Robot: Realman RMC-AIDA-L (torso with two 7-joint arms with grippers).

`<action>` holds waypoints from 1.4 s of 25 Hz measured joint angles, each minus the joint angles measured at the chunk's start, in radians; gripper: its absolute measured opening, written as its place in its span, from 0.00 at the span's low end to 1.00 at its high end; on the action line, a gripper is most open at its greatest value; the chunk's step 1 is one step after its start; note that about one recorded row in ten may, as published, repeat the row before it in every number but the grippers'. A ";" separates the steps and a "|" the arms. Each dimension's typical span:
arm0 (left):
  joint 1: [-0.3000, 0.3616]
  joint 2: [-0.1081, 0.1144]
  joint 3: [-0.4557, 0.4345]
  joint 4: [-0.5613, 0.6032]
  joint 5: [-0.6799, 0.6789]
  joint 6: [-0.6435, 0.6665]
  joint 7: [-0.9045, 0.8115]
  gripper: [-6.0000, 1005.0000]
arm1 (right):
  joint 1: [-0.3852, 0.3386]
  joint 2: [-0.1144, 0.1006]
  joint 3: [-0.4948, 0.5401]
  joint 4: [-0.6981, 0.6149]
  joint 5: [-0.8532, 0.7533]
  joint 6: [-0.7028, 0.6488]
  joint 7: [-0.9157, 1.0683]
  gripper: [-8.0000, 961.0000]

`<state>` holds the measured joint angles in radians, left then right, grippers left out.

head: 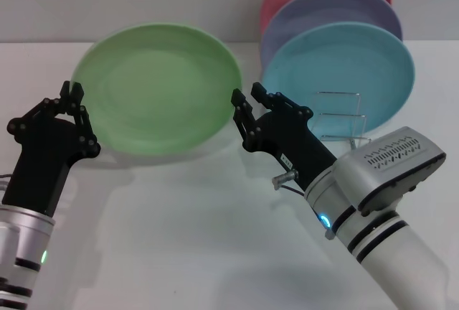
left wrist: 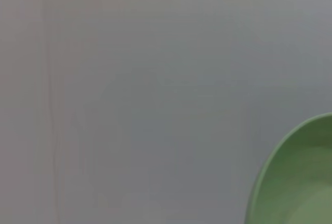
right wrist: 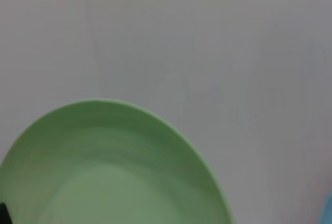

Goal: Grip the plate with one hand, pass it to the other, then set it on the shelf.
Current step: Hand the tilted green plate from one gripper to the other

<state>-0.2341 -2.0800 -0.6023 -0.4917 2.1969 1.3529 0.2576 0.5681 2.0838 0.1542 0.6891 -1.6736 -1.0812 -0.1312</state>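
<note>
A: Location of the round, matte light green plastic plate (head: 158, 87)?

B: Raised and tilted above the white table (head: 215, 238), between both grippers. The left black two-finger gripper (head: 73, 93) pinches its rim at 9 o'clock.

A: The right black two-finger gripper (head: 247, 99)?

B: At the rim's 3 o'clock, fingers spread, one either side of the edge. The thin silver wire shelf (head: 341, 120) stands beyond, holding a turquoise-blue plate (head: 344, 73).

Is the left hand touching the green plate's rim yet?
Yes. In the head view the left hand pinches the green plate at its rim.
</note>
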 joint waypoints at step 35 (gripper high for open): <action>0.007 0.000 0.088 -0.065 -0.118 -0.004 0.161 0.04 | 0.016 -0.004 0.087 -0.037 -0.114 0.101 -0.002 0.34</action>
<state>-0.2270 -2.0801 -0.5139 -0.5569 2.0784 1.3492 0.4188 0.5845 2.0794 0.2414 0.6522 -1.7879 -0.9801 -0.1335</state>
